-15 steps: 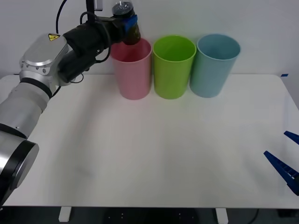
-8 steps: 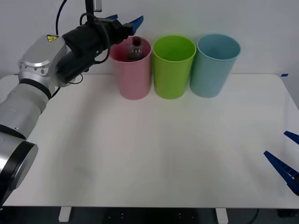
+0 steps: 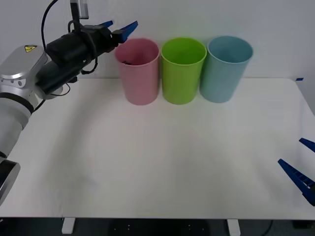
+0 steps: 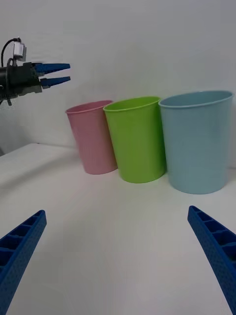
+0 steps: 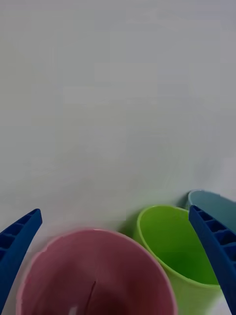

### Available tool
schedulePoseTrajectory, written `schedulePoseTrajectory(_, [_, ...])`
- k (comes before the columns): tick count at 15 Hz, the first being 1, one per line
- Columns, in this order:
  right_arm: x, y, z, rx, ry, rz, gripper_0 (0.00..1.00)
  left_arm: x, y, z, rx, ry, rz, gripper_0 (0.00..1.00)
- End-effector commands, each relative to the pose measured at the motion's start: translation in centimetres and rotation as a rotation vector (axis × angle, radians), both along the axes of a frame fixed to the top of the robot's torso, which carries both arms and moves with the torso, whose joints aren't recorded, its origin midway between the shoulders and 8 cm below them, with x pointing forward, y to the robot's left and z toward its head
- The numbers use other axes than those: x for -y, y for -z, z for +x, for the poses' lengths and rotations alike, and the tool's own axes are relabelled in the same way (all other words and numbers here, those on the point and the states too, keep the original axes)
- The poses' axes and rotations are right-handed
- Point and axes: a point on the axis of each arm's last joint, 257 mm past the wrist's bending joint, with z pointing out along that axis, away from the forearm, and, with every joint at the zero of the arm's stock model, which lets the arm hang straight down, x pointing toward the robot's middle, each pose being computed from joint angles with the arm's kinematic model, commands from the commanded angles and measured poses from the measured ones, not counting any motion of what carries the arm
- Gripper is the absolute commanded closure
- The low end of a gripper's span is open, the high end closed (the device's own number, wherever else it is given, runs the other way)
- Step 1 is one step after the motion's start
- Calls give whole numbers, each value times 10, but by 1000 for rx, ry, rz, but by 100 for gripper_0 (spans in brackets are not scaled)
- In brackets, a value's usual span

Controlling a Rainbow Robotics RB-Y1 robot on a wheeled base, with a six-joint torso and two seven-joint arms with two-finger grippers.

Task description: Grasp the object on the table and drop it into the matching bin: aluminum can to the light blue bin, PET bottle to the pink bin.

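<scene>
Left hand point(image 3: 119, 27) sits w/ its blue ribbed fingers spread wide and empty, up beside the rim of the tall round pink plastic bin point(image 3: 139, 78); a sec ago it was over the mouth gripping the small clear plastic bottle of dark liquid, and it's since let go and pulled back toward the robot's left. Bottle is now down inside the pink bin, just a dark bit point(image 3: 127, 62) showing below the rim, so the drop looks done. Right hand point(image 3: 301, 169) waits open at the near right edge of the wide white bench point(image 3: 162, 162); lime green bin point(image 3: 183, 71) and light blue bin point(image 3: 226, 69) untouched.
</scene>
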Motion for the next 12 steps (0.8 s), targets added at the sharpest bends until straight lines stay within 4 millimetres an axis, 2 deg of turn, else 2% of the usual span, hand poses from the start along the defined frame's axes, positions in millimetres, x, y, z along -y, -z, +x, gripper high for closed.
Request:
schedulePoseTrajectory(1, [0,0,0,0,0,0,0,-17,8,-17,9,5,-16,0])
schedulePoseTrajectory(7, [0,0,0,0,0,0,0,-69,28,-69,30,-2,-30,0])
schedulePoseTrajectory(12, [0,0,0,0,0,0,0,-120,52,-121,56,-5,-4,0])
